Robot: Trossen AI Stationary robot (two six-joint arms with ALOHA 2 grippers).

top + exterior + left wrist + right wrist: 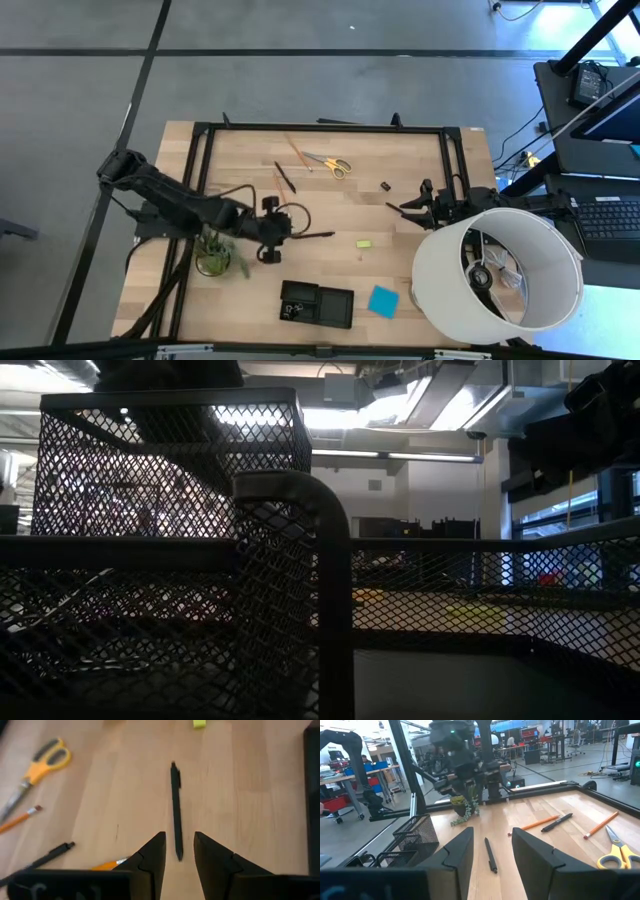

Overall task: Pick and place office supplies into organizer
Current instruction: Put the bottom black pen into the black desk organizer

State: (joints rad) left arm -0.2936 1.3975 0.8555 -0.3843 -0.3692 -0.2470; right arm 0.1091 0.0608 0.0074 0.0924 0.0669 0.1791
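The surface [125,795] is pale, smooth matt wood. The organizer [415,840] is black metal mesh. The pen [175,810] looks matt black plastic.

Bare wood around pen [175,810]; plant [213,257] crowds left arm's side.

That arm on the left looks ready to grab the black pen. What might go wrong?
The left gripper is still well above the table; if it grips only the pen's very end, the pen might pivot or slip out when lifted. The potted plant sits right beside that arm, so a swing toward the organizer could brush it.
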